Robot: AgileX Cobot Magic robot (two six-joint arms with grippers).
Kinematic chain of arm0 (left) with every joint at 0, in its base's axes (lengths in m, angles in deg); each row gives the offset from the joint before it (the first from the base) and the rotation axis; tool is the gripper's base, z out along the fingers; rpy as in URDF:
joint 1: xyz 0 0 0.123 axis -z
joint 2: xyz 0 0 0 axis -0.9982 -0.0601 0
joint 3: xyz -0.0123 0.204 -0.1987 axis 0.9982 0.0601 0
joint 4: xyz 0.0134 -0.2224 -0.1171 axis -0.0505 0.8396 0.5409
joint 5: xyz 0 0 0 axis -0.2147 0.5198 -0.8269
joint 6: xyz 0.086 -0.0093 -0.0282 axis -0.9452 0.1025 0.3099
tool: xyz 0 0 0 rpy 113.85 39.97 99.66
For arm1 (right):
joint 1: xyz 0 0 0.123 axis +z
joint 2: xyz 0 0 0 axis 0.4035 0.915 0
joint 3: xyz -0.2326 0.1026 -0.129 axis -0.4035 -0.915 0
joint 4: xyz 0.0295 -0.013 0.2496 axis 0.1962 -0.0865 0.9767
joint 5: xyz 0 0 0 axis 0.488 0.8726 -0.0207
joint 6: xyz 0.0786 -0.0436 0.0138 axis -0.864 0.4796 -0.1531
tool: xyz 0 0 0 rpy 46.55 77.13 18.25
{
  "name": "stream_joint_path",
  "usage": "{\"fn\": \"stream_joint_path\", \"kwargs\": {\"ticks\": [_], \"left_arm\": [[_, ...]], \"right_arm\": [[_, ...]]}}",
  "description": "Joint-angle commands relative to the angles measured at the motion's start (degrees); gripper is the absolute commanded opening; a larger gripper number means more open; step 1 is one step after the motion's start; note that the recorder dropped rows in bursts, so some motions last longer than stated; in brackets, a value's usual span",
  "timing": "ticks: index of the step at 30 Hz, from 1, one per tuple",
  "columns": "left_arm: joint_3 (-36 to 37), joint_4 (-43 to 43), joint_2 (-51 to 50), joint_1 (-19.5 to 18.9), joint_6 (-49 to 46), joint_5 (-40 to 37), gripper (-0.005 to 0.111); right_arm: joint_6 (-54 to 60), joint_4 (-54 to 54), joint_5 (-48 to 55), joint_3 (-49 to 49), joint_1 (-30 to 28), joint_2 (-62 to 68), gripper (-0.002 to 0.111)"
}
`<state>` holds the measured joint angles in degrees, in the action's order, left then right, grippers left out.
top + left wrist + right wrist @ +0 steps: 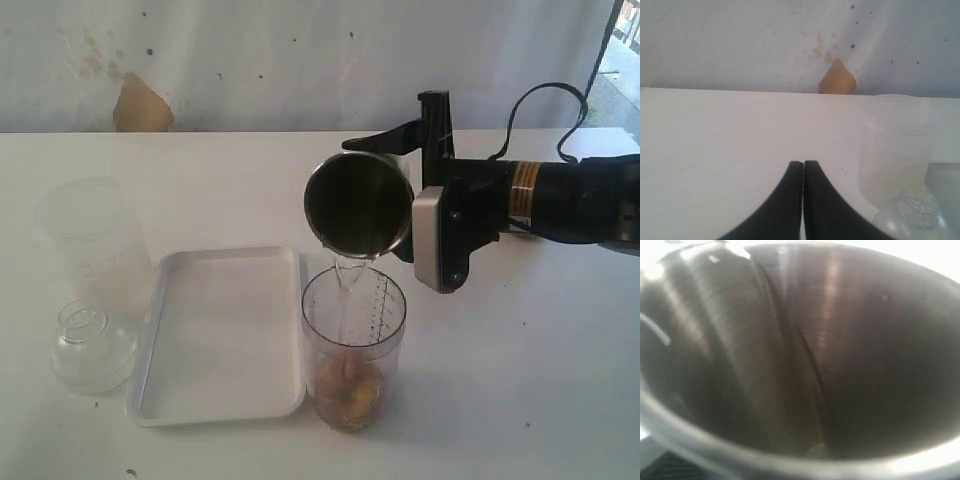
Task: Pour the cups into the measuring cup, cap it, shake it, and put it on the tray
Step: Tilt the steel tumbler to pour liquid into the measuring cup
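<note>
Fingers first: your right fingers (385, 140) are clamped round the tall tapered stainless-steel tumbler (357, 205). One black finger shows across its upper side; the other is hidden behind it. The tumbler is tipped past level, mouth toward the exterior cam, lip right above the rim of the clear plastic measuring cup w/ dark graduation marks (353, 350). A thin clear stream (348, 275) falls from the lip into that cup, which has brownish stuff at the bottom. The right wrist view shows only the tumbler's inner wall (800, 350); little left in there, by the look.

So you're near the end of this pour, I'd say. Add tilt slowly, lip centred over the mouth and clear of the rim. The cup is light plastic w/ nothing steadying it, so a knock could tip it. Let the drips finish before you level off.

The measuring cup stands upright on the white bench (520, 380), just beside the right edge of the flat white rectangular tray (225, 330); touching or not, can't tell. Your left fingers (790, 200) are pressed together, empty, over bare bench and well apart from the pour. Near them are the frosted plastic container (85, 235) and a clear domed lid (92, 345). The wooden cup isn't in view.
</note>
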<state>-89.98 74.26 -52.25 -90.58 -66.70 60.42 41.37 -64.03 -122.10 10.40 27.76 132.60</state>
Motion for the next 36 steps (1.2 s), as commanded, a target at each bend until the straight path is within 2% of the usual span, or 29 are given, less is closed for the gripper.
{"fn": "stream_joint_path", "kwargs": {"ticks": [1, 27, 36], "left_arm": [[0.3, 0.0, 0.3, 0.2, 0.2, 0.4, 0.001], [0.3, 0.0, 0.3, 0.2, 0.2, 0.4, 0.001], [0.3, 0.0, 0.3, 0.2, 0.2, 0.4, 0.001]], "right_arm": [[2.6, 0.8, -0.3, 0.4, 0.0, -0.8, 0.000], [6.4, 0.8, -0.4, 1.2, 0.0, -1.3, 0.000], [-9.6, 0.8, -1.5, 1.2, 0.0, -1.3, 0.000]]}}
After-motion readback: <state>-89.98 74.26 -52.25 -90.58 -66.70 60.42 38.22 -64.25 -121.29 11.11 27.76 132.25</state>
